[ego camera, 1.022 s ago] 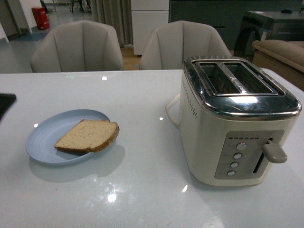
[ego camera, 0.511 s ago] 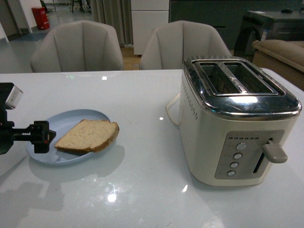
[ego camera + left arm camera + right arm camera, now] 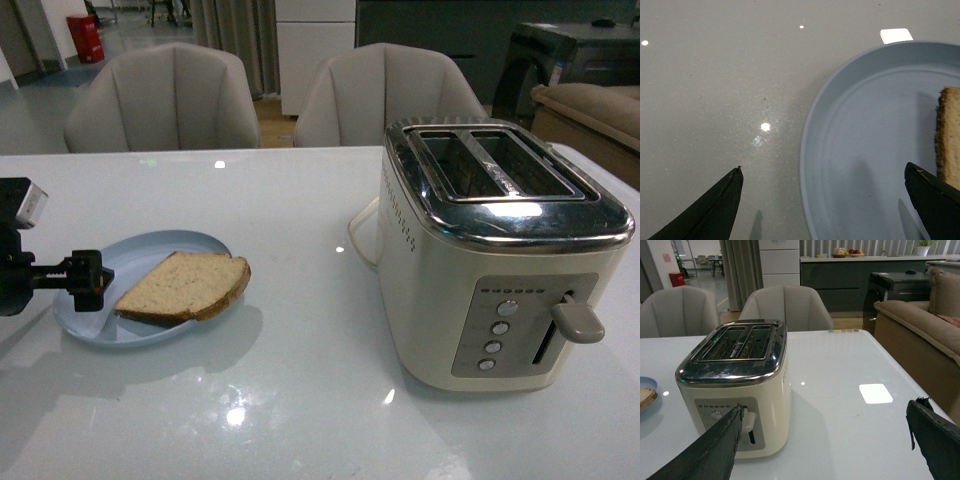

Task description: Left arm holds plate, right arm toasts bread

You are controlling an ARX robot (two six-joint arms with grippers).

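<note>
Left gripper arrived at plate rim, jaws spread (no grip yet); right gripper agape, bread waiting.

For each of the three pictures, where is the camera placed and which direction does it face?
Front: on the robot's body, facing across the table to the toaster, plate, bread and chairs; the left claw shows at the left edge.
Left wrist: on the left arm, looking down at the plate's rim; the open claw straddles it.
Right wrist: on the right arm, facing the toaster's lever end; the open right claw frames it.
Shared: front and right wrist both show the toaster.
</note>
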